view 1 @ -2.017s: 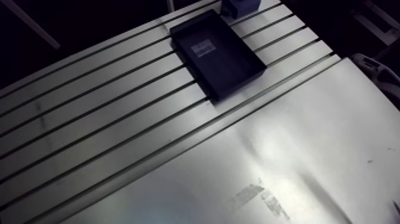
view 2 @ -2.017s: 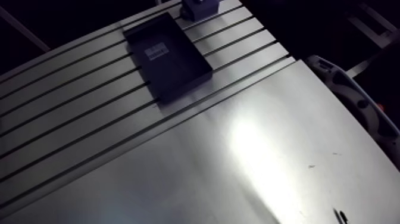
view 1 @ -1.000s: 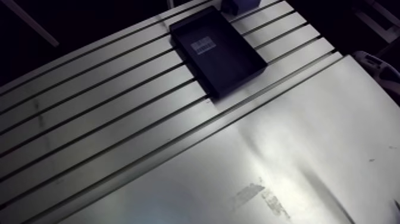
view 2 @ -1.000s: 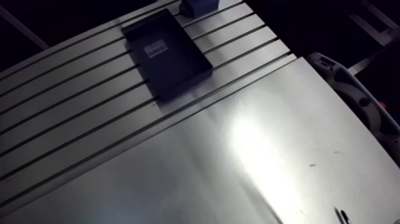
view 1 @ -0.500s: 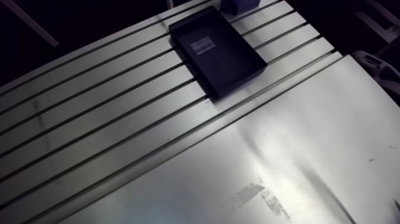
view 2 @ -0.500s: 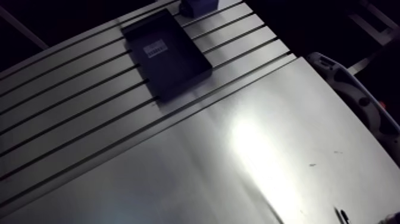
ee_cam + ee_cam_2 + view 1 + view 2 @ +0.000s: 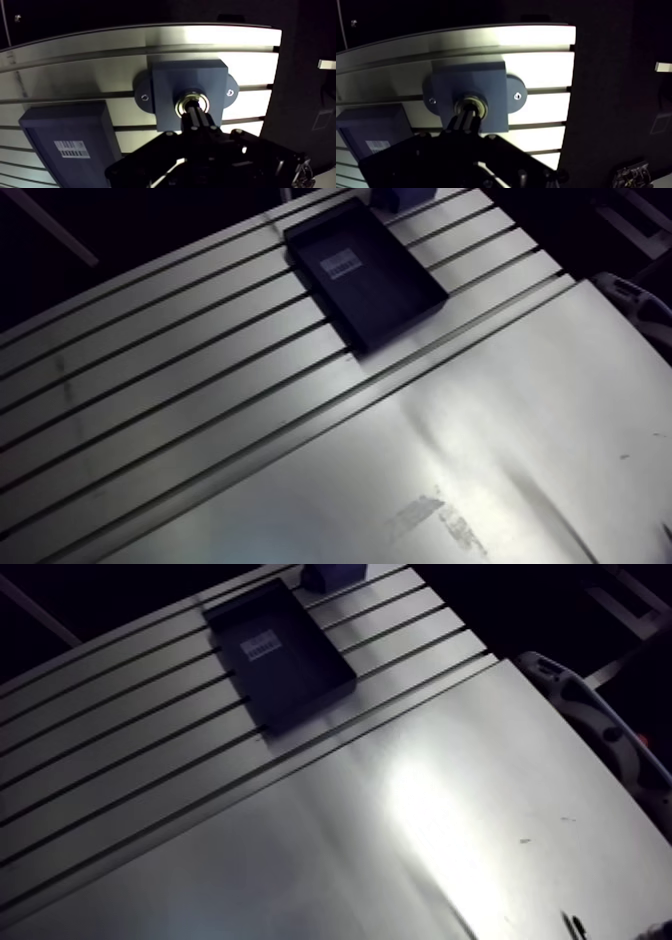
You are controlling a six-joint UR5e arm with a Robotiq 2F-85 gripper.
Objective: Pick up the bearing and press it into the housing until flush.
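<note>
**Bearing** [image 7: 192,103]: a round ring of bright, polished metal. It sits in the centre bore of the housing, right at the tips of the jaws, which hide its nearer part. The wrist view does not show whether it lies level with the housing face.

**Jaws:** black, drawn together with nothing held between them. They point straight onto the middle of the bearing. Whether they touch it cannot be told.

**Housing** [image 7: 175,80]: a square blue-grey block with a matte finish. A rounded ear sticks out on each side, and each ear has one small screw [image 7: 144,97] in it. The housing stands on the surface close to the far edge. The end of the surface lies near the ear on the side away from the tray.

**Tray** [image 7: 425,306]: dark, rectangular and shallow, with a raised rim. A white barcode label [image 7: 340,263] lies on its floor. The tray is near the housing but does not touch it.

**Surface** [image 7: 150,388]: brushed aluminium crossed by long, dark parallel slots. A wide run of it lies open on the side of the tray away from the housing. Next to the slotted part is a smooth, glossy sheet [image 7: 520,408] with no slots and a dull scuff mark [image 7: 430,518].
</note>
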